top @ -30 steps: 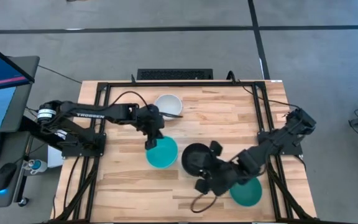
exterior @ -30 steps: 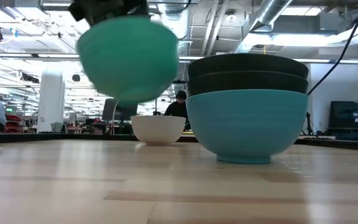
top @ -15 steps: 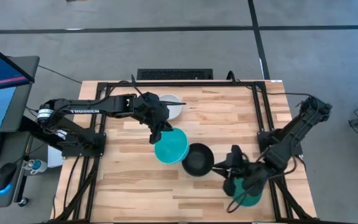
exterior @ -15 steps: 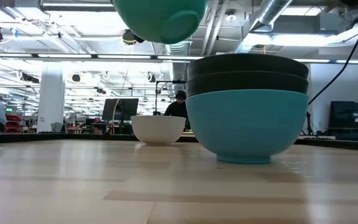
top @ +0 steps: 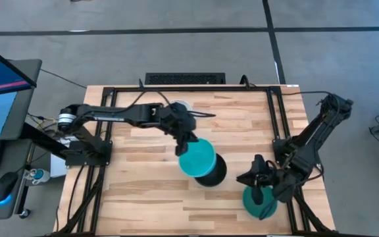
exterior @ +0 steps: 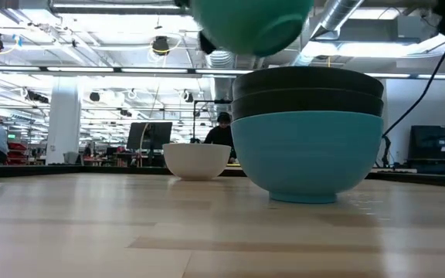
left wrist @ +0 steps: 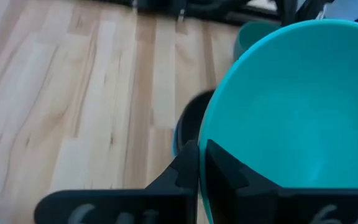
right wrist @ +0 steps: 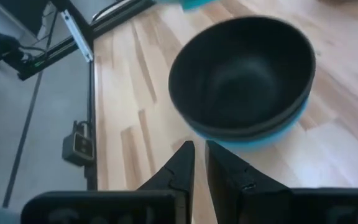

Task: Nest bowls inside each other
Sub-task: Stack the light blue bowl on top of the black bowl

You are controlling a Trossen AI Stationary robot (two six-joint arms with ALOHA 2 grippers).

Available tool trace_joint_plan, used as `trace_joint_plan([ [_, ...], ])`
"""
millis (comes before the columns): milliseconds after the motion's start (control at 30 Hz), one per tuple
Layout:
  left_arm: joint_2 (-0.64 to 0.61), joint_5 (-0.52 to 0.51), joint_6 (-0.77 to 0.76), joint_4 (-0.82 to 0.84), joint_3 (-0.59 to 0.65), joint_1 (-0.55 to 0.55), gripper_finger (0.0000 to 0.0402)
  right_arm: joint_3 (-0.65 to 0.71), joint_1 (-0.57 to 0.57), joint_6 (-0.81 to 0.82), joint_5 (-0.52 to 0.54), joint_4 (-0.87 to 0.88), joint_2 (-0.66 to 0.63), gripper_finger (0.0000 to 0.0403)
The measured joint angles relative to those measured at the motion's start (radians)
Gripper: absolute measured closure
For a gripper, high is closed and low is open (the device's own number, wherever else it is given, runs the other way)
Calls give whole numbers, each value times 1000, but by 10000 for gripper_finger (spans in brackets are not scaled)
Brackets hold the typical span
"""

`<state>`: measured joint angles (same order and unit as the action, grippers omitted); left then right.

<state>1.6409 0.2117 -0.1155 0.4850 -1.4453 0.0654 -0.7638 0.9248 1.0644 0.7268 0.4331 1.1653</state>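
Observation:
My left gripper [top: 184,145] is shut on a teal bowl [top: 197,157] and holds it in the air over the stack [top: 214,174]. In the low view the teal bowl [exterior: 253,23] hangs above that stack [exterior: 307,131], which is two black bowls inside a light blue one, standing on its base. A white bowl [exterior: 196,161] stands farther back, mostly hidden under the left arm in the high view. My right gripper [top: 252,179] is slightly open, to the right of the stack, beside another blue-green bowl [top: 260,203] near the right edge. My left gripper pinches the teal bowl's rim [left wrist: 205,127] on the side toward the table's left, with one finger inside the bowl and one outside. The fingers come from above and from the left. The bowl is lifted clear, mouth up, slightly tilted.
A black metal frame [top: 110,92] runs around the wooden tabletop. There is bare wood along the near edge [top: 150,204] and on the far right part [top: 242,118]. A monitor, keyboard and mouse sit off the table's left side.
My left gripper has carried the teal bowl up and toward the table's right, from beside the stack to above it. My right gripper has drawn back from the stack toward the right edge, leaving the black bowls in place.

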Motion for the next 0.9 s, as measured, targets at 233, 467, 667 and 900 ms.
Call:
trace_joint_plan([
  [233,149,31,-5,114,-212,0,401,18,52,79,0,124,-17,342],
  [467,245,-1,-6,239,-323,-4,401,18,71,148,7,240,-15,342],
  [667,265,7,-27,235,-335,-14,401,18,70,142,7,262,-15,342],
  [900,294,-11,-54,200,-337,-28,401,18,70,141,7,275,-15,342],
])
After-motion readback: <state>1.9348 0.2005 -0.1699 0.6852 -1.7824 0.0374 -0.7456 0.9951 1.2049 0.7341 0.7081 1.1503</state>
